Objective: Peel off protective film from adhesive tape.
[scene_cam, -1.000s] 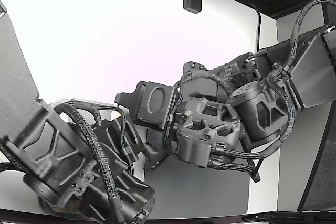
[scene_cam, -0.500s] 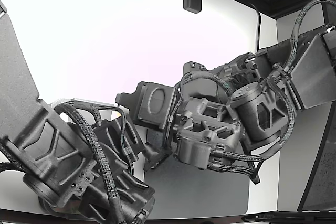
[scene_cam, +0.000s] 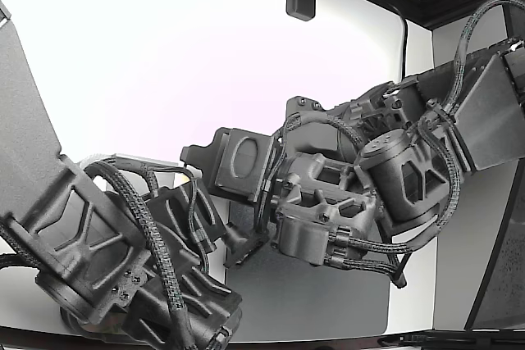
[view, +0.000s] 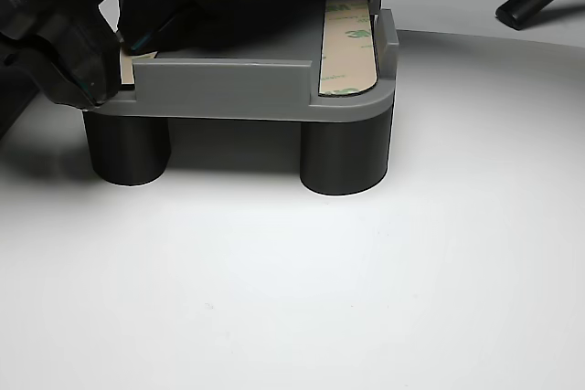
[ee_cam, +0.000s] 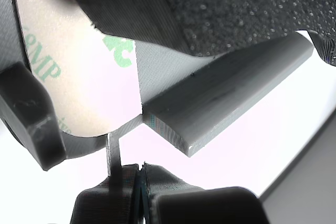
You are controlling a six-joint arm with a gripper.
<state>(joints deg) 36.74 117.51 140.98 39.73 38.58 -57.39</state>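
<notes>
Wrist view: gripper (ee_cam: 140, 174) mostly cropped.

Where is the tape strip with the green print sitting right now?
In the other view, the tape strip lies on the grey fixture, along its right edge.

A beige strip of adhesive tape (view: 349, 43) with green print lies flat in the grey holder (view: 265, 90), its protective film (ee_cam: 84, 77) still on, just beside the gripper (ee_cam: 137, 174) fingertips.
</notes>
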